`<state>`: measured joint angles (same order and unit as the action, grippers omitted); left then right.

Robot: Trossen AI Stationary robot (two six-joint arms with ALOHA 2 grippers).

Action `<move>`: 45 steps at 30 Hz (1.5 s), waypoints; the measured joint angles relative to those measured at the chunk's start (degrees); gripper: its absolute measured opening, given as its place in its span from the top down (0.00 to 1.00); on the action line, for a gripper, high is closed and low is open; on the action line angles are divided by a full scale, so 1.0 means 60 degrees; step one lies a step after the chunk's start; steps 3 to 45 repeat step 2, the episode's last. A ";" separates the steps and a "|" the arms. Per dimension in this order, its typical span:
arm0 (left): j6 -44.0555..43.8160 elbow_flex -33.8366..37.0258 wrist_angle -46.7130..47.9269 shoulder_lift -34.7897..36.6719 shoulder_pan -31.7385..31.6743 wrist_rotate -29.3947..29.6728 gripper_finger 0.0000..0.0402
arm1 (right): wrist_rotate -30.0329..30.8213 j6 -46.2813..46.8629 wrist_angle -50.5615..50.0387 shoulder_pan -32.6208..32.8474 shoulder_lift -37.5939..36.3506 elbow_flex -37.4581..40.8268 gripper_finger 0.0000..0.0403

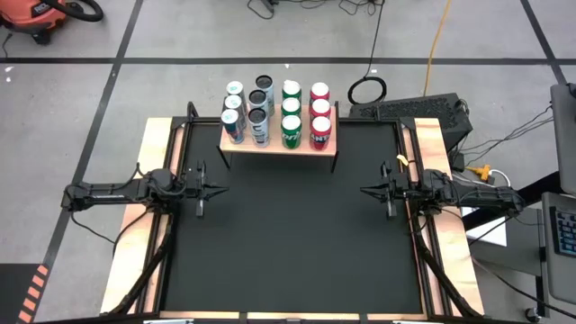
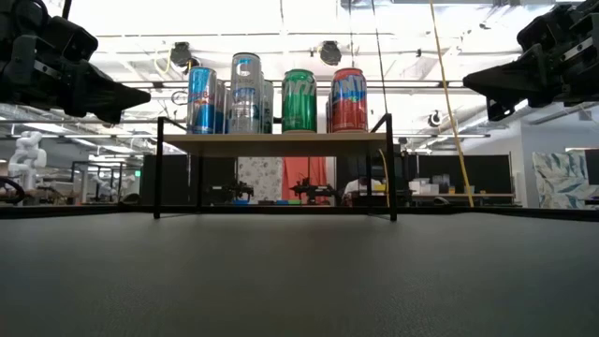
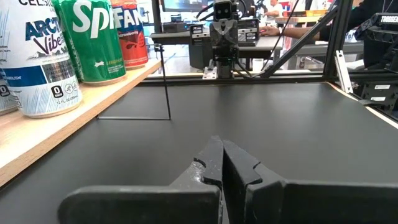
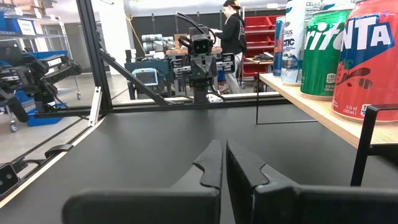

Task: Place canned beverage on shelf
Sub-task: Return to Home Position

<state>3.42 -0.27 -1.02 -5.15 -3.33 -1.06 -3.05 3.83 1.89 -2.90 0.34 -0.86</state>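
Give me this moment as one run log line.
left pincer: shut, empty, black tabletop's left side | right pincer: shut, empty, tabletop's right side | light-wood black-legged shelf: loaded with upright coloured metal drink cans

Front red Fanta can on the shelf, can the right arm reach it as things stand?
Probably yes: the front red Fanta can stands at the shelf's right front edge, nothing lies between it and the right gripper, which is shut.

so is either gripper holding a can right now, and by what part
Nothing is held. The left gripper and the right gripper are both shut on nothing, away from the shelf, where the cans stand.
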 joint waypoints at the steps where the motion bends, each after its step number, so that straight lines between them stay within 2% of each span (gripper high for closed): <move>1: -0.0003 0.0003 0.0000 0.0000 -0.0002 0.0002 1.00 | 0.0000 -0.0003 -0.0003 0.0000 0.0000 -0.0001 1.00; 45: -0.0003 0.0001 0.0000 0.0002 0.0000 0.0002 1.00 | 0.0001 0.0000 0.0000 0.0000 -0.0002 -0.0001 1.00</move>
